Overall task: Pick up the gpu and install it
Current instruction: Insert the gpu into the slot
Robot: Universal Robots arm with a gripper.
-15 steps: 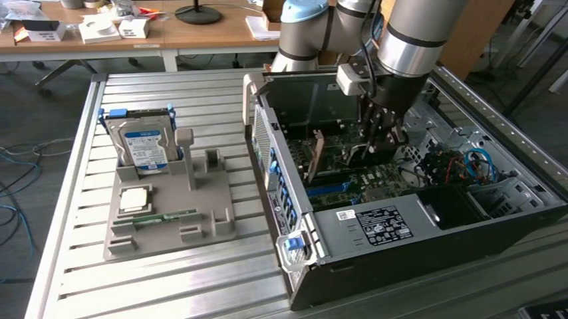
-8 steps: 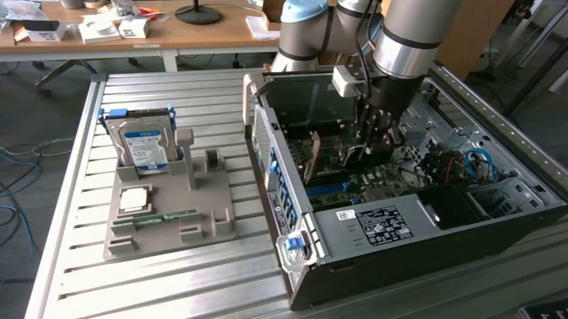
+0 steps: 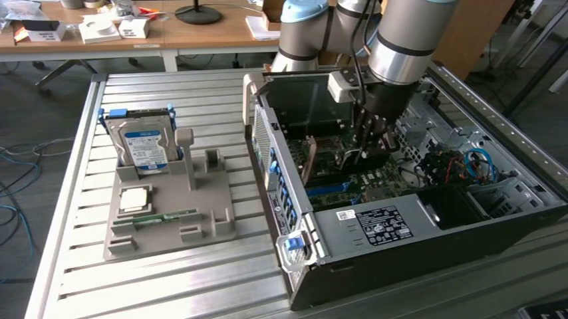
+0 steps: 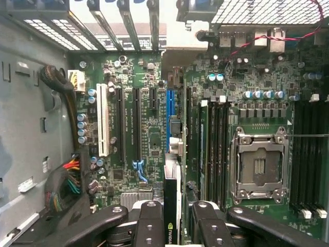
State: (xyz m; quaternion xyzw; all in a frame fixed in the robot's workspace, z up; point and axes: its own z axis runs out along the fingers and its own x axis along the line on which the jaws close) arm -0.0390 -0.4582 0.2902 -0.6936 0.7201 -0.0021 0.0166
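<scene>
In the wrist view the gpu [image 4: 171, 206] appears edge-on as a thin dark card with a green logo, and my gripper [image 4: 172, 218] is shut on it with one black finger [image 4: 149, 221] on each side. The card hangs above the motherboard [image 4: 149, 134], in line with a blue slot [image 4: 170, 103]. In the exterior view my gripper [image 3: 366, 149] reaches down into the open computer case [image 3: 390, 226], with the gpu [image 3: 353, 158] just under it, close above the board.
A grey fixture tray [image 3: 169, 219] at the exterior view's left holds a silver hard drive [image 3: 146, 146], a processor chip [image 3: 135, 199] and a green memory stick [image 3: 164, 218]. Near the card are the processor socket [image 4: 257, 164], memory slots [image 4: 216, 149] and cable bundles [image 4: 67, 180].
</scene>
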